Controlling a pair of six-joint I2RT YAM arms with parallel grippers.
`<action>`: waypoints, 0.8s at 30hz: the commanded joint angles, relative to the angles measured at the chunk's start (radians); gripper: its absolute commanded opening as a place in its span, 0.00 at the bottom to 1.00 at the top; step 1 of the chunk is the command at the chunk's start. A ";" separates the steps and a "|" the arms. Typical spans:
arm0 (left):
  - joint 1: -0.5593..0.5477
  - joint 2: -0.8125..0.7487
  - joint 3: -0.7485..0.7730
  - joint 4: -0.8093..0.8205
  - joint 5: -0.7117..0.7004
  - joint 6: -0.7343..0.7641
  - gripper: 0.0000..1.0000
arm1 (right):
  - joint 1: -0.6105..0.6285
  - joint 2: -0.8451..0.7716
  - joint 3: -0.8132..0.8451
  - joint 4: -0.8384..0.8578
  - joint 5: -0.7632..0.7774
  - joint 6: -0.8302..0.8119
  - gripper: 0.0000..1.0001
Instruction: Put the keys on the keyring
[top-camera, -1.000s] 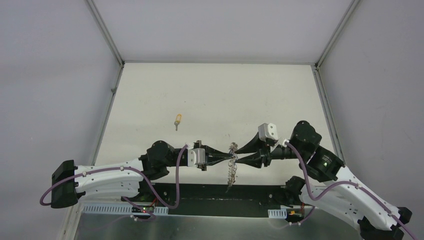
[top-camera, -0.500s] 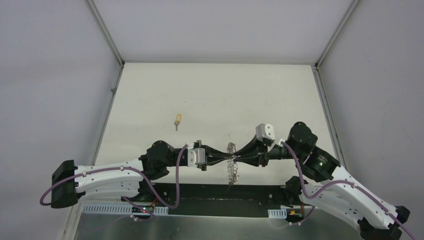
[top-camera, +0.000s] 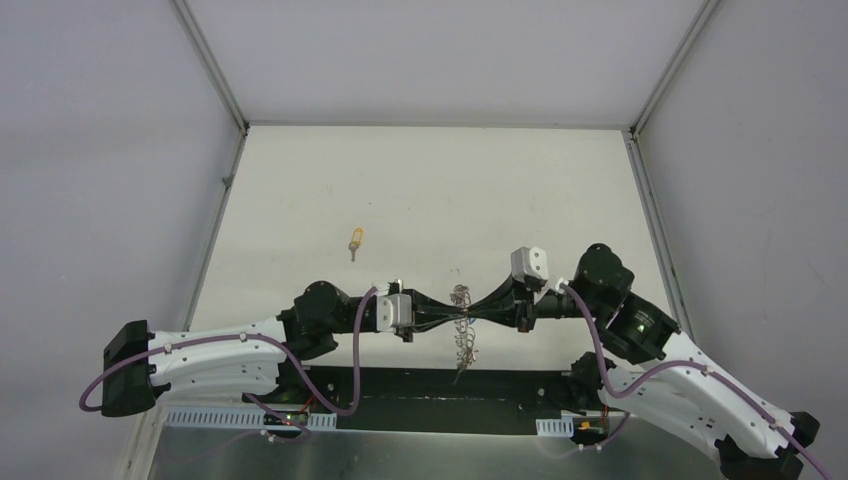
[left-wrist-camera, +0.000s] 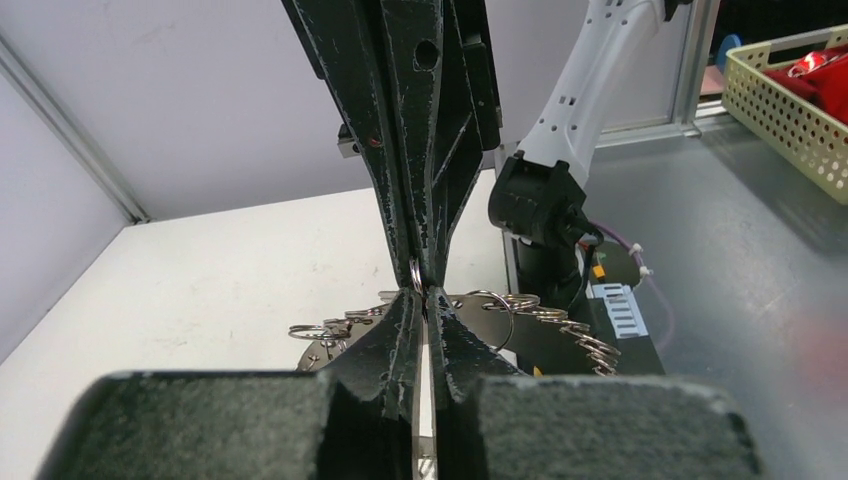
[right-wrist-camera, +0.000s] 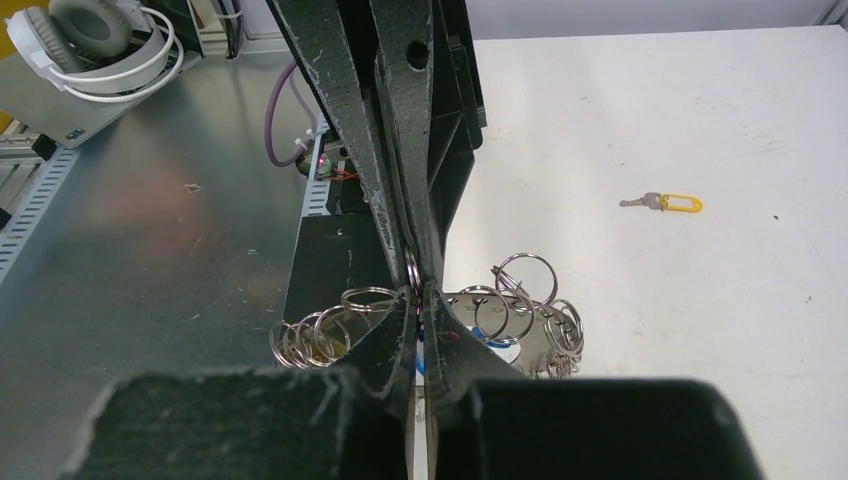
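The keyring (top-camera: 462, 345) was silver-grey, one key (right-wrist-camera: 672, 203) yellow-headed, left hand (left-wrist-camera: 425, 292) and right hand (right-wrist-camera: 418, 292) black, table (top-camera: 450, 190) off-white.

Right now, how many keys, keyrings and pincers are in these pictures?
Keys, one with a yellow head lying alone on the table, one with a blue tag at the keyring: at least 2
Keyring, a bunch of linked wire rings: 1
Pincers, left pincer and right pincer, tip to tip and both shut on the keyring: 2
Total: at least 5
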 joint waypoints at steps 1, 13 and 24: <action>-0.009 -0.043 0.021 -0.002 -0.037 0.008 0.11 | 0.003 0.019 0.040 -0.050 -0.012 -0.033 0.00; -0.009 -0.053 0.213 -0.559 -0.038 0.117 0.38 | 0.004 0.153 0.199 -0.432 0.037 -0.176 0.00; -0.010 0.071 0.264 -0.654 -0.003 0.144 0.40 | 0.005 0.261 0.260 -0.577 0.068 -0.187 0.00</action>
